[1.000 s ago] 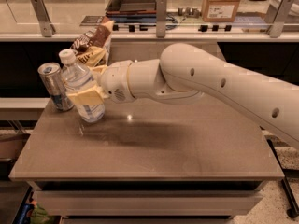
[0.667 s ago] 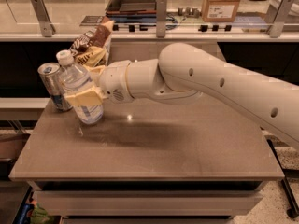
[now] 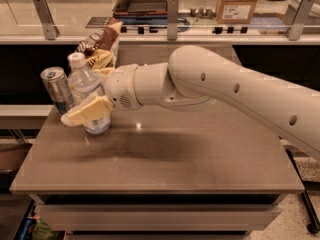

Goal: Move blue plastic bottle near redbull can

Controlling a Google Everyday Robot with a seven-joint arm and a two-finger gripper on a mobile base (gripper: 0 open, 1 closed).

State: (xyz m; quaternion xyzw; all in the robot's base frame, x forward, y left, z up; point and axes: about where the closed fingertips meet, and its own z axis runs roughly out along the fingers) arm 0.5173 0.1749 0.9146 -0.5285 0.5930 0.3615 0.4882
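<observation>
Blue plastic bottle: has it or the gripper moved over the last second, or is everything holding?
The gripper has sunk slightly down and left across the front of the blue plastic bottle. The bottle stays upright on the table, close beside the redbull can. The can and the snack bag behind them have not moved.

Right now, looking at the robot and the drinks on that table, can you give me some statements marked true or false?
1. The gripper is closed around the blue plastic bottle. True.
2. The bottle lies on its side. False: it is upright, with its white cap on top.
3. The redbull can stands close beside the bottle. True.
4. The snack bag sits in front of the bottle and can. False: it stands behind them.
</observation>
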